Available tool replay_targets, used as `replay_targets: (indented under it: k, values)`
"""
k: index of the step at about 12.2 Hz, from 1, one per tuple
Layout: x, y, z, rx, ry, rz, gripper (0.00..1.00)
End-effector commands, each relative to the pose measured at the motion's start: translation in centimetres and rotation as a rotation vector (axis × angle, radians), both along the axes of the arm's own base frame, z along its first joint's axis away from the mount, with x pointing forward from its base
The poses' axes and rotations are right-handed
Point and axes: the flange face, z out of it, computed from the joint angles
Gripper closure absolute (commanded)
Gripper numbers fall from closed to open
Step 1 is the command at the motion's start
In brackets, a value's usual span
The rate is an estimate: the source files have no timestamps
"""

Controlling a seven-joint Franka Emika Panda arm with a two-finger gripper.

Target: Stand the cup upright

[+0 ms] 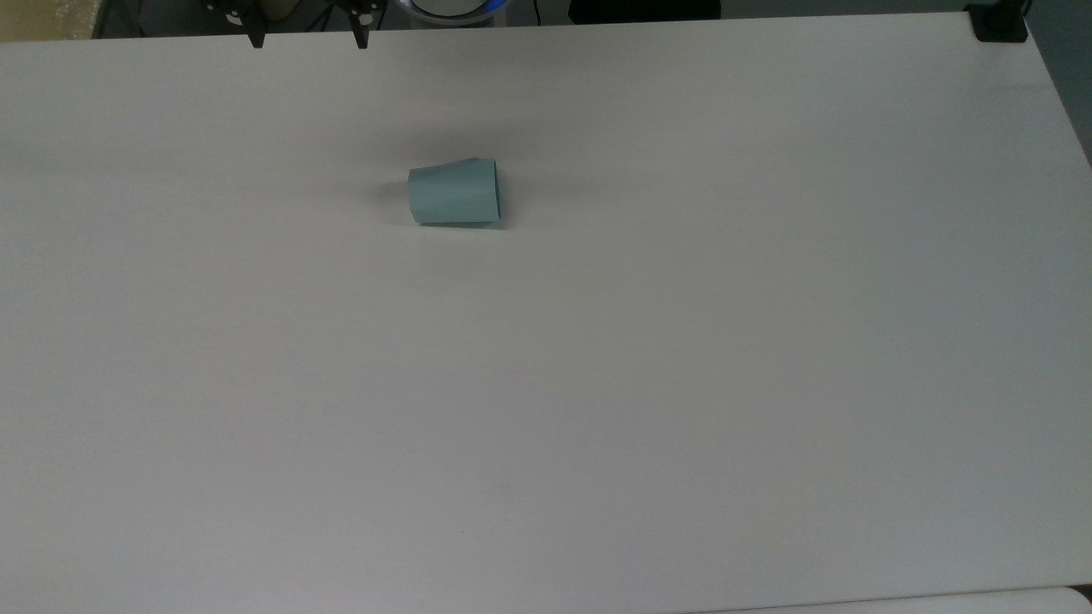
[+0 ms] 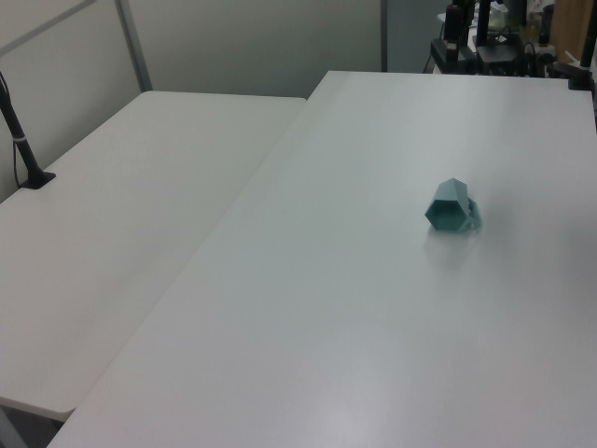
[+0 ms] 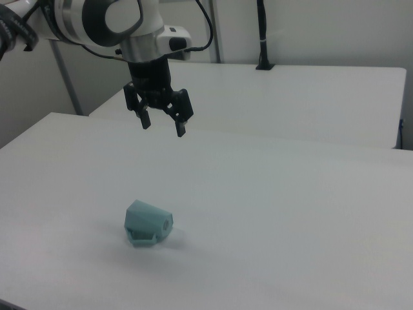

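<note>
The pale teal faceted cup (image 1: 454,194) lies on its side on the white table (image 1: 682,384), a little left of centre in the top view, narrow base toward the top view's left and wider rim toward its right. In the left view the cup (image 2: 451,207) shows one hexagonal end, and in the right view the cup (image 3: 147,223) rests with its small loop handle low against the table. My gripper (image 1: 309,41) hangs open and empty high above the table, roughly over the cup. The right view has the gripper (image 3: 164,127) high above the cup.
A second white table (image 2: 140,187) adjoins the work table along the left view's left, with a black clamped post (image 2: 23,149) at its edge. A black clamp (image 1: 998,21) sits on the top view's upper right corner. Open tabletop surrounds the cup.
</note>
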Motion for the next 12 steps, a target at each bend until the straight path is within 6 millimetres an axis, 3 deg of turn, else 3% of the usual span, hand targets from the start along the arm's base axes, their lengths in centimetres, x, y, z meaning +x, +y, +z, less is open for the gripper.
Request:
replay_targets:
  k: [1, 3, 12]
  values:
    - [-2.4, -1.8, 2.2, 0.016, 0.002, 0.043, 0.0]
    - [-2.1, -2.7, 2.6, 0.017, -0.024, 0.033, 0.0]
    - [-2.3, -2.0, 3.1, 0.012, -0.019, 0.041, 0.0]
